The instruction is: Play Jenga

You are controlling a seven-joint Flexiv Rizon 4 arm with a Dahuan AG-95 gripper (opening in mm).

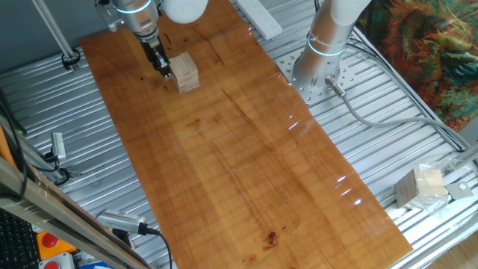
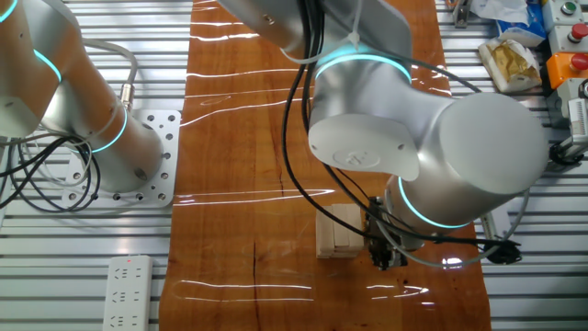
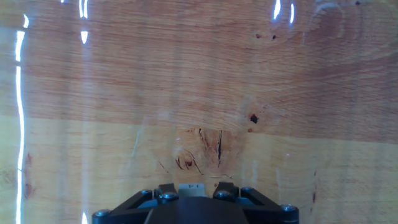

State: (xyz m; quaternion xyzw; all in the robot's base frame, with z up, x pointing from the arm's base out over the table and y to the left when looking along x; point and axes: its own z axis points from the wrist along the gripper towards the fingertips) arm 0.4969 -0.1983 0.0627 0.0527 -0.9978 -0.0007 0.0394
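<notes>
Your Jenga stack (image 1: pixel 187 72) sits near the far end of the wooden tabletop (image 1: pixel 246 164), with the gripper (image 1: pixel 163 69) just beside it. Its fingers stand partly open, and they hold nothing. Expect light, stiff, loosely stacked blocks (easily toppled); take one block by its ends. No containers are visible.

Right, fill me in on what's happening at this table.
A single robot arm is playing Jenga. Its gripper is down low beside the small Jenga stack at the far end of the wooden board, right at the stack's side. Whether the gripper is touching a block can't be told, but it holds none; the hand view shows only wood.
</notes>
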